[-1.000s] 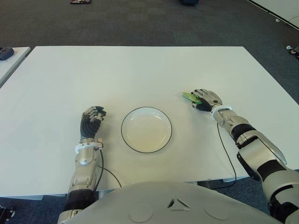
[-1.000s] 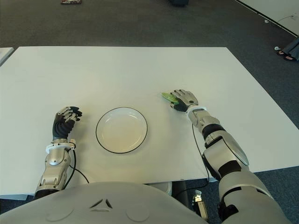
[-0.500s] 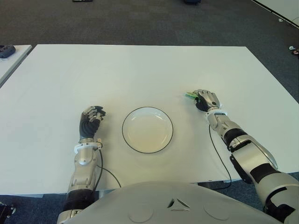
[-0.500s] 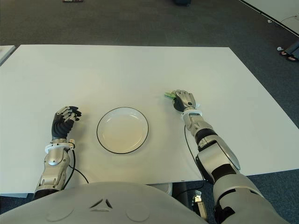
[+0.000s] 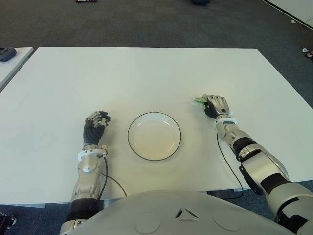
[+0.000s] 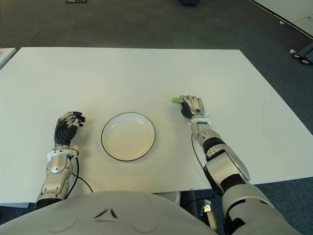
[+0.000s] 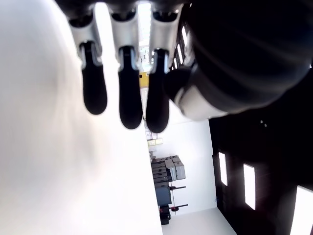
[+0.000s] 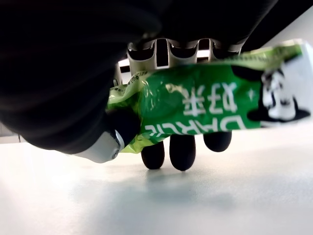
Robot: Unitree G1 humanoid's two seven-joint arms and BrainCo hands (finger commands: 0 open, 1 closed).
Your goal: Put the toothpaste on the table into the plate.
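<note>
Right hand (image 5: pixel 215 105) pinching green toothpaste (image 8: pixel 205 105) right of plate (image 5: pixel 154 135), left hand (image 5: pixel 96 125) curled, holding nothing

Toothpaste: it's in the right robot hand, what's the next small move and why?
Probably lift slightly, then carry toward the robot's left over the plate. The right robot hand is closed on the green toothpaste, which sits clear of the white table in the wrist view, and the plate lies empty beside it. The left robot hand shows curled on the plate's other side.
</note>
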